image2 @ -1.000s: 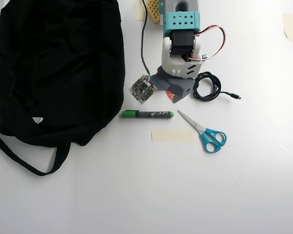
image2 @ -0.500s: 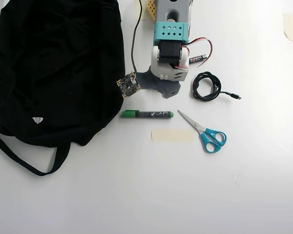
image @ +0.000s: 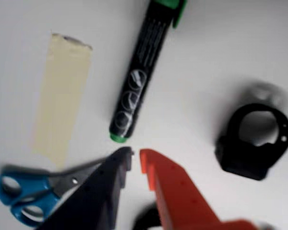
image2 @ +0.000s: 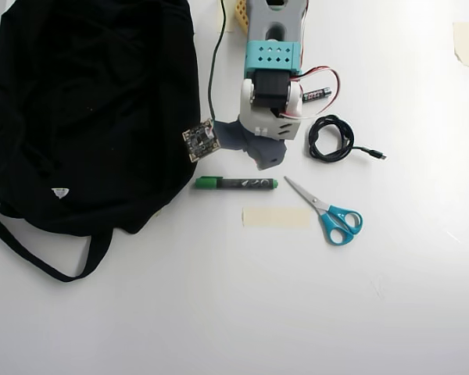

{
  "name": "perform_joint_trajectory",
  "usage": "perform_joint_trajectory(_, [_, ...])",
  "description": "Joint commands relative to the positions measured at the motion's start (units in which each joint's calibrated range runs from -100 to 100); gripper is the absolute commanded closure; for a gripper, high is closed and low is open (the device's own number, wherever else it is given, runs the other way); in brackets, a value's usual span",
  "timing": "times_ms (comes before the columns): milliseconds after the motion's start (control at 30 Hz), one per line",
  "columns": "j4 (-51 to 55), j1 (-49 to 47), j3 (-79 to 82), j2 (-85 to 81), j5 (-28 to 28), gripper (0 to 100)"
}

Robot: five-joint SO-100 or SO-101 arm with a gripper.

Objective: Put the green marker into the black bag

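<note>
The green marker (image2: 236, 183) lies flat on the white table, just right of the black bag (image2: 86, 109), its green cap toward the bag. In the wrist view the green marker (image: 139, 76) runs up and away, and its green end sits just beyond my fingertips. My gripper (image2: 268, 162) hovers a little above the marker's right end in the overhead view. In the wrist view the gripper (image: 136, 156) is shut to a thin gap with nothing between the dark and orange fingers. The bag fills the left of the overhead view, with its strap (image2: 39, 258) trailing forward.
Blue-handled scissors (image2: 328, 209) and a strip of tape (image2: 275, 217) lie right of and below the marker. A coiled black cable (image2: 331, 138) sits right of the gripper, with a small battery (image2: 316, 94) behind it. In the wrist view the scissors (image: 24, 191) lie at the lower left.
The arm swung left toward the bag, then the gripper came down closer to the marker's right end. The marker has not moved.
</note>
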Motion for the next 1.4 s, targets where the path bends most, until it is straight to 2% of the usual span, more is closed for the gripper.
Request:
perform_joint_trajectory(0, [0.29, -0.12, -5.74, 1.94, -1.57, 97])
perform_joint_trajectory(267, [0.37, -0.49, -7.99, 3.77, -5.35, 96])
perform_joint_trajectory(467, [0.37, -0.35, -7.54, 3.85, -6.13, 83])
perform_joint_trajectory(567, [0.46, -0.27, -7.27, 3.85, -7.34, 81])
perform_joint_trajectory(867, [2.27, 0.03, -8.61, 6.67, -8.34, 80])
perform_joint_trajectory(1367, [2.70, 0.63, -21.55, 17.54, -8.28, 80])
